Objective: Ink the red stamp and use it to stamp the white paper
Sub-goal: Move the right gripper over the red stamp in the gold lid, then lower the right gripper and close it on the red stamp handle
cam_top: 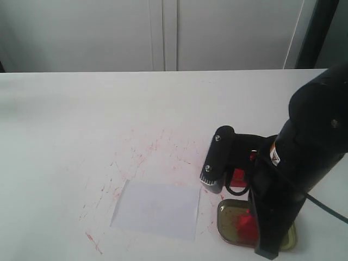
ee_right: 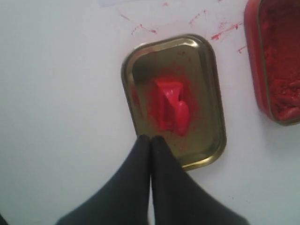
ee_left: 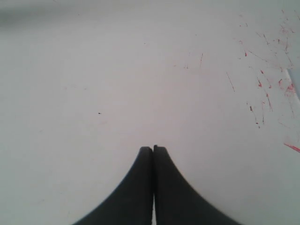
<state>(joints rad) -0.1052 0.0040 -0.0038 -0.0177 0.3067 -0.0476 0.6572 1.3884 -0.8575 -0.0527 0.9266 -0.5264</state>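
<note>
table point(cam_top: 81, 119): it is looking white and is carrying everything. thin red smudges point(cam_top: 147, 152) are showing near the middle of it.
right arm point(cam_top: 310, 141): this big black arm is reaching down over the two tins on the right of the exterior view.
white paper point(cam_top: 157, 209): it is lying flat on the table, near the gold lid and on its left in the exterior view.
red tin point(ee_right: 276, 61): it is sitting open just beside the gold lid, and lumpy red paste is filling it.
gold lid point(ee_right: 206, 117): it is lying on the table with a red smear in its middle.
left gripper point(ee_left: 153, 149): its two fingers are pressing together over bare table, and it is holding nothing.
right gripper point(ee_right: 150, 139): its fingers are pressing together too, holding nothing. the tips are hanging over the edge of the gold lid, near the stamp.
red stamp point(ee_right: 172, 110): it is lying inside the gold lid, on the red smear. no gripper is holding it.
</note>
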